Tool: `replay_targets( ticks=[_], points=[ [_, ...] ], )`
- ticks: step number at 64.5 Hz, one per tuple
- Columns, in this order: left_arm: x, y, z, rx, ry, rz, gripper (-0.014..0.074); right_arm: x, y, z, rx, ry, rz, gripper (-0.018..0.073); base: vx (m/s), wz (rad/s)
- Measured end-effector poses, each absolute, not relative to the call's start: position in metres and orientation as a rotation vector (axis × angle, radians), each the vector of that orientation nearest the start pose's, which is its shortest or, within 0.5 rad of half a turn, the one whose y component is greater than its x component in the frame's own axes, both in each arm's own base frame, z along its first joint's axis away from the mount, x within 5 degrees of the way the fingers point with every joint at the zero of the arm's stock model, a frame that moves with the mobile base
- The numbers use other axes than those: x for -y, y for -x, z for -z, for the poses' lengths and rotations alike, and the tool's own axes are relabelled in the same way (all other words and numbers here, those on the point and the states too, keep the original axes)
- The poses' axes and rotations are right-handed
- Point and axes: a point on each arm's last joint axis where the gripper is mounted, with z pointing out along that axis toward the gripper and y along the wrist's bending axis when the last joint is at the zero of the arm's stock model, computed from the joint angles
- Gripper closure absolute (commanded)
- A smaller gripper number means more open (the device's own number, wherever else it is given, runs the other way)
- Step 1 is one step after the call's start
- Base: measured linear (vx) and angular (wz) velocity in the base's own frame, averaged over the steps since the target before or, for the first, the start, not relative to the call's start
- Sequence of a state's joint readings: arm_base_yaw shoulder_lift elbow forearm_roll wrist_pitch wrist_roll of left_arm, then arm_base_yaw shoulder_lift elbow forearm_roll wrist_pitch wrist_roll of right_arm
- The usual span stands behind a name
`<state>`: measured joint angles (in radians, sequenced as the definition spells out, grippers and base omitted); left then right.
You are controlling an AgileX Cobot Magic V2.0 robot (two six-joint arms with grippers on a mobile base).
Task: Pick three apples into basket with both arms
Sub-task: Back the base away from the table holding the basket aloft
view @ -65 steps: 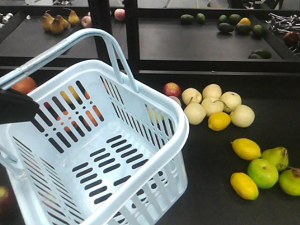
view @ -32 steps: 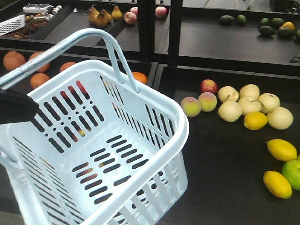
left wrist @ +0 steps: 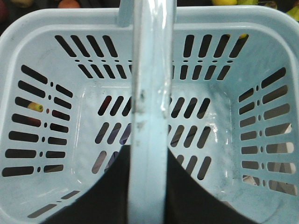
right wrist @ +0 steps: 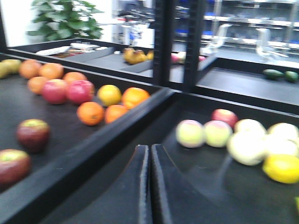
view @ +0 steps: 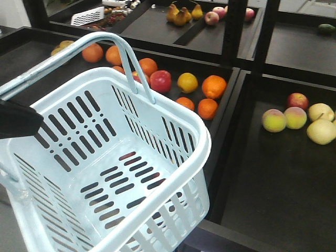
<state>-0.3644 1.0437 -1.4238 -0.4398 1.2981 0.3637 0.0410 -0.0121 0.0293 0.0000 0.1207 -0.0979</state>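
Front view, basket (view: 181,118): it hung tilted in the air at the left, its hoop handle (view: 79,48) raised, in front of the black fruit bins.
Front view, left gripper (view: 16,119): a black block showed at the left edge, meeting the handle's lower end.
Front view, fruit: oranges (view: 214,86) and a red apple (view: 160,81) lay in the bin behind the basket. Pink-and-yellow apples (view: 274,119) lay in the next bin to the right, well apart from it.
Left wrist view, grip: black fingers (left wrist: 103,196) sat on either side of the handle and were clenched on it, above the basket's slotted floor.
Right wrist view, right gripper (right wrist: 150,186): its fingers were pressed together with nothing between them, near the black divider (right wrist: 93,154) between two bins.
Right wrist view, dark apples (right wrist: 32,134): two lay in the left bin, on the near side. They were apart from the oranges and the brighter red apples further back, and across the divider from the right gripper.
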Motion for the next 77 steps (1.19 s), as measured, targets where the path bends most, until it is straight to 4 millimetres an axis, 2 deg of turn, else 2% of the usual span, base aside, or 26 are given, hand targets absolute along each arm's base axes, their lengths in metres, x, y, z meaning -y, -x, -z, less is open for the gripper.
replay_targets(
  ticks=[77],
  points=[
    [0.0928, -0.1389, -0.4593, -2.180, -0.889, 0.561, 0.0603, -0.0023, -0.0566, -0.1930, -1.618, 0.113, 0.044, 0.0564, -0.16, 0.57]
  ],
)
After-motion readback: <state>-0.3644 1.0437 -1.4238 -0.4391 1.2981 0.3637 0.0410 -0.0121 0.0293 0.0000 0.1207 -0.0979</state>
